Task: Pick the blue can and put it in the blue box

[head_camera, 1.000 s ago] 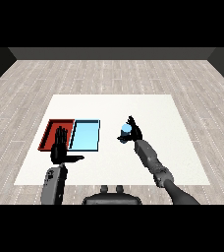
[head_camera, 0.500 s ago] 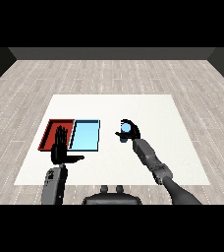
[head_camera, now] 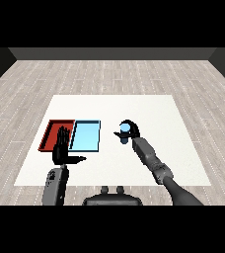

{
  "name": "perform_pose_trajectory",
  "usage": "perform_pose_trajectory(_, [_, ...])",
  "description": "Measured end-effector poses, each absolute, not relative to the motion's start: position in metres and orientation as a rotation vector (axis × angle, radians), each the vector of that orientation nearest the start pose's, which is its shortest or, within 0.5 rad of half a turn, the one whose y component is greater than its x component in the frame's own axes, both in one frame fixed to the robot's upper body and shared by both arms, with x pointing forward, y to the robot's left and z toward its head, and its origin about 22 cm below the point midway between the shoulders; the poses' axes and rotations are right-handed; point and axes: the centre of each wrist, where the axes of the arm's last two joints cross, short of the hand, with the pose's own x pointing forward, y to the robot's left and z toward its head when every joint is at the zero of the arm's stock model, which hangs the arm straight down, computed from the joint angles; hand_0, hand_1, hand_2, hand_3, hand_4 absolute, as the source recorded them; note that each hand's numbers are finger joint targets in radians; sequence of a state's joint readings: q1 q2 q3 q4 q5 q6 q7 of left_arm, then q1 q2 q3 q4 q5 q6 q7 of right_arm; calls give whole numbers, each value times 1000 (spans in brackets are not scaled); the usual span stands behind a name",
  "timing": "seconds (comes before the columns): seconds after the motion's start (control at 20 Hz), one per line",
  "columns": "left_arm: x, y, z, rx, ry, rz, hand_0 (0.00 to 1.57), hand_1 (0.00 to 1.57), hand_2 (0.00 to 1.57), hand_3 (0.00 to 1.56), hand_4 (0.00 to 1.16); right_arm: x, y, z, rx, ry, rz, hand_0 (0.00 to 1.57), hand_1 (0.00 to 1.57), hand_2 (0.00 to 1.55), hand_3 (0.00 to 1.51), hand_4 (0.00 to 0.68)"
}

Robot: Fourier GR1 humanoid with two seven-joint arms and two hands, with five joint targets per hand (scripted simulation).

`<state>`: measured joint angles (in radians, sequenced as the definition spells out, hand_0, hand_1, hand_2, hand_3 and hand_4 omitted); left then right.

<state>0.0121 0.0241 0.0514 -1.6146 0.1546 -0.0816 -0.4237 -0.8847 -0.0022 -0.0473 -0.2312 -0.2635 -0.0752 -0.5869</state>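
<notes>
The blue can [head_camera: 125,130] stands right of the trays, and my right hand [head_camera: 132,131] curls round it from the right and behind. Whether the can rests on the white table [head_camera: 149,108] or hangs just above it I cannot tell. The light blue tray [head_camera: 86,136] lies to the can's left with nothing in it. My left hand [head_camera: 61,147] is open with straight fingers, held upright over the red tray's near edge and holding nothing.
The red tray [head_camera: 54,131] lies left of the light blue tray, touching it side by side. My left forearm [head_camera: 55,184] comes up from the lower left. The table's near edge runs beneath both forearms.
My right hand has closed round the blue can and shifted slightly left toward the trays. The left hand has stayed in place.
</notes>
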Motion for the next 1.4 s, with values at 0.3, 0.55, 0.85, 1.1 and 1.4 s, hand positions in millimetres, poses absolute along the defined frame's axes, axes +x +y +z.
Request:
perform_pose_trajectory(0.3, [239,236,0,-103,-2011,55,0,0,0,0,0,394,-153,-34,139,-1660,49,1474,1474,1453,1411,643])
perform_pose_trajectory(0.55, [252,218,0,-137,-1962,28,0,0,0,0,0,399,-146,-18,165,-1730,73,1470,1470,1441,1409,651])
perform_pose_trajectory(0.85, [262,198,2,-207,-1908,-2,0,0,0,0,0,406,-141,9,205,-1835,106,1429,1429,1451,1423,660])
perform_pose_trajectory(1.1, [267,187,-3,-225,-1868,-39,0,0,0,0,0,397,-130,20,224,-1872,116,1431,1431,1437,1412,654])
perform_pose_trajectory(1.4, [270,173,0,-258,-1856,-53,0,0,0,0,0,360,-124,23,240,-1884,129,1434,1434,1429,1407,654])
